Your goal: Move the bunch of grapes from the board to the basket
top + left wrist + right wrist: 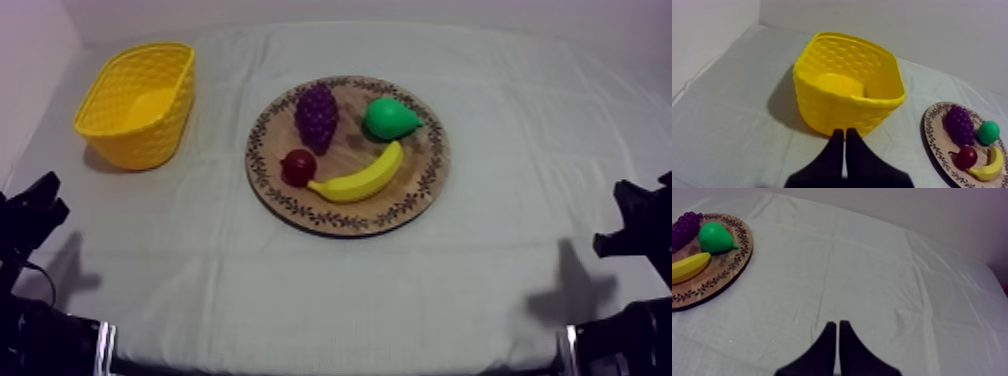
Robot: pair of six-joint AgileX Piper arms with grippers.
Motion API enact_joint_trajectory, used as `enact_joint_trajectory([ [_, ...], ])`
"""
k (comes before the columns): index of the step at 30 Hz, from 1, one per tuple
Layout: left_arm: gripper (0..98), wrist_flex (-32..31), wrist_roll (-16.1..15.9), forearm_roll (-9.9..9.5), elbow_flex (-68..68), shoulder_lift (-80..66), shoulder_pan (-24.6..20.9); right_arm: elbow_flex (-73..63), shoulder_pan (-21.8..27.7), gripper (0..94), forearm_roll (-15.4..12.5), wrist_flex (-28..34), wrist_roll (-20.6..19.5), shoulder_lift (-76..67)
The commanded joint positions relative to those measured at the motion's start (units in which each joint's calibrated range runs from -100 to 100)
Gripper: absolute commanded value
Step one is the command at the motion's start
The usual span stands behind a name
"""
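A purple bunch of grapes lies on the far left part of the round wooden board in the middle of the table. The yellow basket stands at the far left, with nothing in it. My left gripper hovers at the left edge, far from the board. Its fingers lie together as a narrow wedge in front of the basket, with the grapes off to the side. My right gripper hovers at the right edge, shut over bare cloth.
Also on the board are a green pear, a banana and a small red fruit just in front of the grapes. Bare cloth surrounds the board on all sides. A wall rises behind the table.
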Motion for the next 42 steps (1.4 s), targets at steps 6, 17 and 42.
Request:
enact_joint_trajectory([
  [6,0.0,0.0,0.1,0.0,0.0,0.1,0.3,0.0,0.0,0.5,0.0,0.0,0.1,0.0],
  [17,1.7,0.1,3.6,-0.3,0.0,-0.1,1.5,0.0,0.0,0.5,0.0,0.0,0.1,0.0],
  [42,0.0,9.4,-9.1,4.54,-41.6,35.0,9.5,0.0,0.0,0.5,0.0,0.0,0.1,0.0],
])
